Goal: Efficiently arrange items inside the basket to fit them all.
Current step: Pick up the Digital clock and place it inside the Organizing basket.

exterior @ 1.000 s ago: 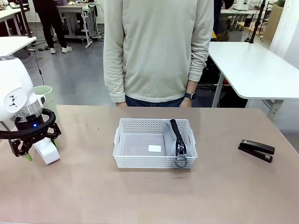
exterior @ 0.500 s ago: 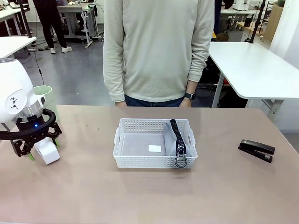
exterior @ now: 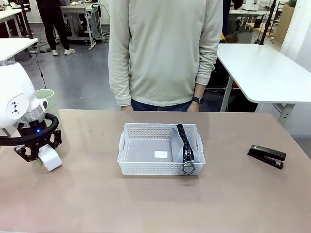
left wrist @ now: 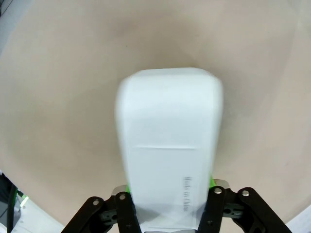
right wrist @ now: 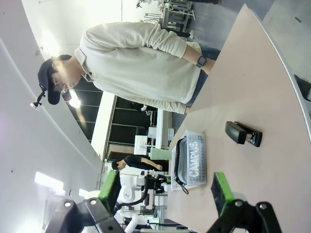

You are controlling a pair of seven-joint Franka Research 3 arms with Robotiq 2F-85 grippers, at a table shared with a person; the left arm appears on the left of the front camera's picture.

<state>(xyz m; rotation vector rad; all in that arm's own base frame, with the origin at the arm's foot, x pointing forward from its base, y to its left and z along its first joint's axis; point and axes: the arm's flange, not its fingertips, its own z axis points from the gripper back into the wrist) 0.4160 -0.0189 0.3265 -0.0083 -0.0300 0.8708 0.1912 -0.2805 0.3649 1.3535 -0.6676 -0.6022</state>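
Tan laminate bench (exterior: 146, 208) fills the lower half of the front view, and a person (exterior: 165, 53) in a cream sweater stands behind its far edge at top centre, arms hanging down.

At mid-frame sits the shallow rectangular white plastic basket (exterior: 150, 168) with perforated sides. A grey oval pouch (exterior: 181, 141) with a black zipper stands on edge along the inside of its right end, and the ring pull hangs over the front rim. The rest of the basket floor carries just a small white label (exterior: 161, 154).

At the left edge, the left gripper (exterior: 46, 158) is pinching a white rectangular box (exterior: 50, 159) low over the bench. The left wrist view has the box (left wrist: 167, 145) clamped between the green pads, and whether it touches the bench cannot be told.

A pale green cup (exterior: 48, 99) stands behind that arm. A black stapler (exterior: 266, 156) lies flat at the right, well apart from the basket.

In the right wrist view, the right gripper (right wrist: 165, 190) is spread wide around nothing.
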